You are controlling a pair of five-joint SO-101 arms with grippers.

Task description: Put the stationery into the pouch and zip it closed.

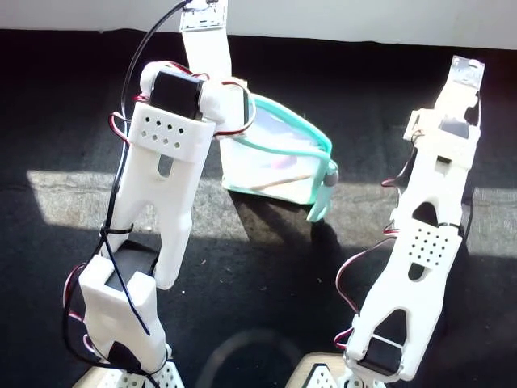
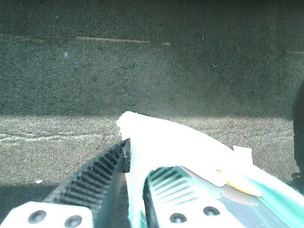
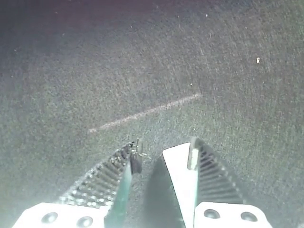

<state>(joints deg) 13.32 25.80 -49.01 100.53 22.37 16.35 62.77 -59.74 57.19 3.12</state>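
The pouch (image 1: 279, 158) is teal-rimmed and translucent white, and stands open-mouthed at the table's middle back. Inside it lie a wooden pencil (image 1: 283, 182) and a pink item (image 1: 283, 162). My left gripper (image 2: 129, 159) is shut on the pouch's (image 2: 190, 147) near-left edge, one finger outside and one inside the wall. A yellow piece of stationery (image 2: 237, 185) shows through the wall. In the high view the left arm (image 1: 170, 137) covers that gripper. My right gripper (image 3: 159, 152) hovers open over bare mat at the far right, with a white item between its fingers, well apart from the pouch.
A black mat (image 1: 266, 267) covers the table, with a sunlit band (image 1: 73, 198) across its middle. The pouch's dark zip pull (image 1: 329, 174) hangs at its right end. A pale wall edge (image 1: 347, 20) runs along the back.
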